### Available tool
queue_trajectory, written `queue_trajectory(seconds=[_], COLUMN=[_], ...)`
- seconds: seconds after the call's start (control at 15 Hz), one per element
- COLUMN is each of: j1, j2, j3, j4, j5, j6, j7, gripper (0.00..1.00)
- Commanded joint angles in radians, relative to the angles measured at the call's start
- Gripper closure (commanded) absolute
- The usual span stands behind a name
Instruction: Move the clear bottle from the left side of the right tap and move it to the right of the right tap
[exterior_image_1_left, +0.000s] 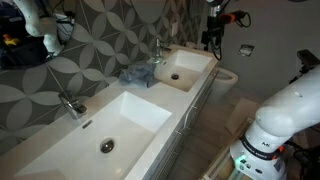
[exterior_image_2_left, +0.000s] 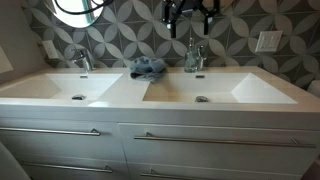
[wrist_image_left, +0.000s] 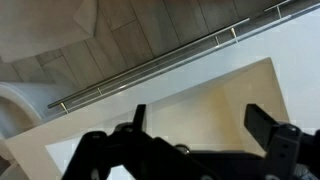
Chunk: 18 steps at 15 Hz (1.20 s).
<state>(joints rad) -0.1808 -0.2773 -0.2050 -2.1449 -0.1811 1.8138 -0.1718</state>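
Note:
My gripper (exterior_image_2_left: 190, 22) hangs open and empty high above the right tap (exterior_image_2_left: 190, 62); it also shows at the top of an exterior view (exterior_image_1_left: 214, 30). A clear bottle (exterior_image_2_left: 191, 66) seems to stand tight against that tap at the back of the counter. It is just to the left of the tap. In the wrist view my two dark fingers (wrist_image_left: 200, 125) are spread wide, with only the white right basin (wrist_image_left: 215, 105) between them. The bottle does not show there.
A crumpled blue cloth (exterior_image_2_left: 148, 68) lies on the counter between the two basins (exterior_image_1_left: 135, 75). The left tap (exterior_image_2_left: 82, 60) stands by the left basin (exterior_image_1_left: 110, 125). A toilet (exterior_image_1_left: 226, 80) is beyond the counter's end. Drawer handles (wrist_image_left: 150, 72) run along the front.

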Motion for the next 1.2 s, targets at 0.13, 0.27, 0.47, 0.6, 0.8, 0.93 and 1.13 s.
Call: queue_trajectory(seconds=[0.13,0.27,0.47,0.6,0.8,0.93,1.13], j1=[0.001,0.001,0.001,0.000,-0.006,-0.004,0.014], j2=[0.001,0.001,0.001,0.005,0.014,0.047,0.136], j3=[-0.001,-0.001,-0.001,-0.013,-0.028,-0.039,-0.049], j4=[0.003,0.003,0.003,0.008,0.044,0.111,0.256], j5=[0.000,0.000,0.000,0.034,0.012,-0.007,0.007], j6=[-0.003,-0.003,-0.003,0.065,0.166,0.166,0.115], j7=[0.000,0.000,0.000,0.002,-0.039,-0.104,-0.251], gripper=[0.00,0.00,0.00,0.00,0.00,0.00,0.00])
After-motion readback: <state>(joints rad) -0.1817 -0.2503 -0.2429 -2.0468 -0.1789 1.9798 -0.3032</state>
